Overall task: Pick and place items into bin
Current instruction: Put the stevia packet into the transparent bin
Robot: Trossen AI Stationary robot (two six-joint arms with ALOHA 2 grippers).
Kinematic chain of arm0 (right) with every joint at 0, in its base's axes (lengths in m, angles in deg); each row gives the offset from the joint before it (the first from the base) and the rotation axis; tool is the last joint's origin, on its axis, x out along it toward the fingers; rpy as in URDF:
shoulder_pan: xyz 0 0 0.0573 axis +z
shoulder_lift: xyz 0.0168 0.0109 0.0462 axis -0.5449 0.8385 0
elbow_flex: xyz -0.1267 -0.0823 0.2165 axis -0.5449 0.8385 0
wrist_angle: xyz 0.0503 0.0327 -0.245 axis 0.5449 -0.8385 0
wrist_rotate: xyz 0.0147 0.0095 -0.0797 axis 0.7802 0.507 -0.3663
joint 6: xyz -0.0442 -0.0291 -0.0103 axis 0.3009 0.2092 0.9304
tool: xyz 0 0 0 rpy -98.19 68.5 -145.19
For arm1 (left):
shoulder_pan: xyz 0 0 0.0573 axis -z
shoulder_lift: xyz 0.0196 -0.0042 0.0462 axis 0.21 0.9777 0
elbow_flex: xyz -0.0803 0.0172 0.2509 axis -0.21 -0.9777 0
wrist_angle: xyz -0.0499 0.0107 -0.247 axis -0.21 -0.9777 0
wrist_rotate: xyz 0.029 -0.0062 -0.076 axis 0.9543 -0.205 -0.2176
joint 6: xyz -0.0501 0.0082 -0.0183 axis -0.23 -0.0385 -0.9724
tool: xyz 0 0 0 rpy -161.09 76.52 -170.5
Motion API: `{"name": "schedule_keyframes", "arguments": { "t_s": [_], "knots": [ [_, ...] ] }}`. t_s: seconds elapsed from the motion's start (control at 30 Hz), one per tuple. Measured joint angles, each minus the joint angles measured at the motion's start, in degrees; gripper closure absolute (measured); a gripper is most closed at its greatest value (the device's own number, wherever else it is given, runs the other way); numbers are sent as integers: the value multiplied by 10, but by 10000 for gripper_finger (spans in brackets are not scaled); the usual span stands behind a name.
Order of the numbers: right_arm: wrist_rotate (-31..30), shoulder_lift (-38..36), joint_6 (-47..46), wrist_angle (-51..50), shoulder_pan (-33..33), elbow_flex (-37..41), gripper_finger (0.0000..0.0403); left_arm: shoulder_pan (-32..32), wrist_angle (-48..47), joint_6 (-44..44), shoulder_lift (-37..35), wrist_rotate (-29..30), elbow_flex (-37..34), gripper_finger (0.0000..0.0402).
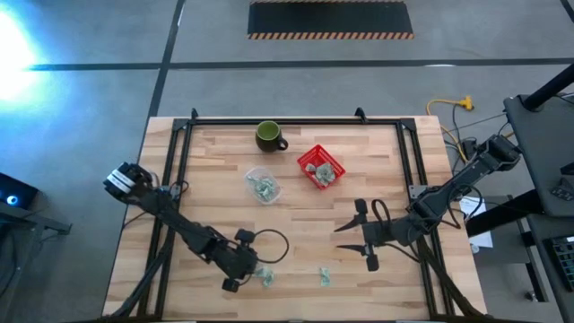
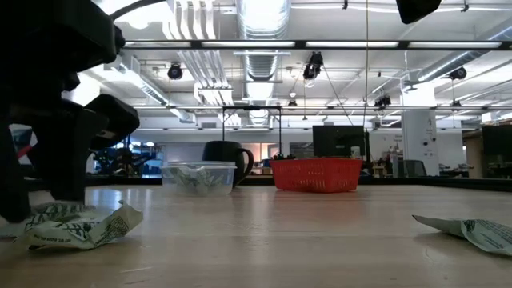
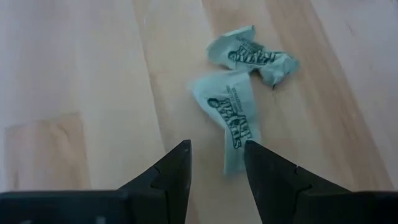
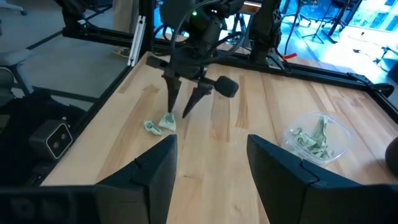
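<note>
Wooden planks make up your table (image 1: 296,224), and from above you see the red bin (image 1: 320,167) near its far middle, which makes a handy landmark. Your two dark arms come next in size: the right one waits well to the near-right of the bin, its gripper (image 1: 363,240) partly open with nothing between the fingers. A dark green mug (image 1: 268,135) stands just to the left of the bin and a little farther back, and a clear plastic tub (image 1: 263,185) holding a few wrappers sits to the bin's near-left. Some wrappers already lie in the bin itself. Your left gripper (image 1: 244,272) is low over the near edge, well apart from the bin, with two crumpled wrappers (image 3: 239,84) on the wood right at its tips; another wrapper (image 1: 325,276) lies alone further right along that edge. The fingers stand partly apart, and in the left wrist view one finger (image 3: 267,171) seems to touch the tail of the nearer wrapper, which reaches into the gap. That is your risk, as I judge it: close now and you may pinch only a corner, or shove the light paper aside, because it lies off-centre. The two pieces also lie touching, so you could drag both.
</note>
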Motion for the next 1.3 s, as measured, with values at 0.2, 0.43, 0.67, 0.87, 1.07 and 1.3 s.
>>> {"name": "schedule_keyframes", "arguments": {
  "t_s": [0.2,0.43,0.67,0.87,1.07,1.3],
  "knots": [
    [0,0,0,-1,0,0,218,0,18,0,19,-16,3,270],
    [-1,0,0,-3,0,0,218,0,18,17,18,-19,3,284],
    [-1,0,0,-4,0,0,218,0,7,61,9,-21,10,381],
    [-1,0,0,-5,0,0,218,-2,1,104,-11,-7,20,394],
    [-2,0,0,-8,0,0,218,-30,-67,140,-51,96,21,400],
    [-16,0,0,-8,0,0,218,-104,-125,213,-117,126,14,401]
  ]
}}
